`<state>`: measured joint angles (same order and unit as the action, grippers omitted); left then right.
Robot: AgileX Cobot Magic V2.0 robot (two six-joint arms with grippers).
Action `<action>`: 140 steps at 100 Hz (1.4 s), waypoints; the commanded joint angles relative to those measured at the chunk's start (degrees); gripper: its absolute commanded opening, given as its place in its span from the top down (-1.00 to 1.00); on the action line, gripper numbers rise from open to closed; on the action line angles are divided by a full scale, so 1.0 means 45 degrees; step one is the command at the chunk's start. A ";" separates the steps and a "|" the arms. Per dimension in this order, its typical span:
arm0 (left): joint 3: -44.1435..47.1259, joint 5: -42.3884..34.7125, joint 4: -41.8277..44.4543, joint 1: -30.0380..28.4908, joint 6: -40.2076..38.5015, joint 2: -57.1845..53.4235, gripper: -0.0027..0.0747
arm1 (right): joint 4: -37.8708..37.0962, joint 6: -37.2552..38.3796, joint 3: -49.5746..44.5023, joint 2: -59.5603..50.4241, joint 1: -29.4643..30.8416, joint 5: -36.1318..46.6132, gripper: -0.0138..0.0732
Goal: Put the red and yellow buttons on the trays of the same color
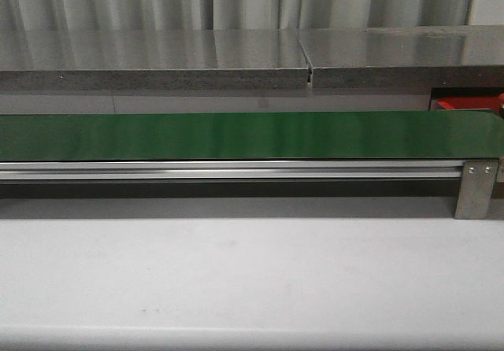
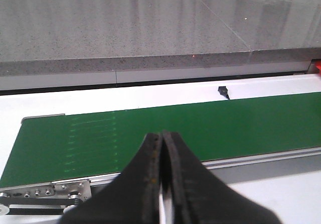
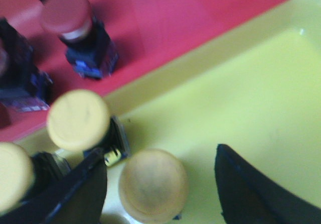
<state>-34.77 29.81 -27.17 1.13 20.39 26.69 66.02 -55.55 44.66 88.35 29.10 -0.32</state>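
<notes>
In the right wrist view my right gripper hangs open over the yellow tray. A yellow button stands on that tray between the fingers, with a gap on each side. Two more yellow buttons stand beside it near the tray's rim. A red button with a dark body stands on the adjoining red tray. My left gripper is shut on nothing above the near edge of the green belt. No button lies on the belt. Neither gripper shows in the front view.
The green conveyor belt runs across the front view on a metal rail with a bracket at its right end. A grey stone counter stands behind it. A corner of the red tray shows at far right.
</notes>
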 commanded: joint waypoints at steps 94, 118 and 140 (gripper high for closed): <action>-0.0323 -0.0861 -0.0345 0.0092 -0.0031 0.0063 0.98 | -0.1077 -0.0388 0.0287 -0.5984 -0.5605 -0.1322 0.86; -0.0323 -0.0861 -0.0345 0.0092 -0.0031 0.0063 0.98 | -0.1077 -0.0388 -0.0287 -0.7214 -0.5711 -0.1131 0.86; -0.0323 -0.0861 -0.0345 0.0092 -0.0031 0.0063 0.98 | -0.1077 -0.0388 -0.1720 -0.8736 -0.5711 0.0394 0.86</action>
<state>-34.77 29.81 -27.17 1.13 20.39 26.69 61.15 -56.50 37.51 52.27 3.41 -3.53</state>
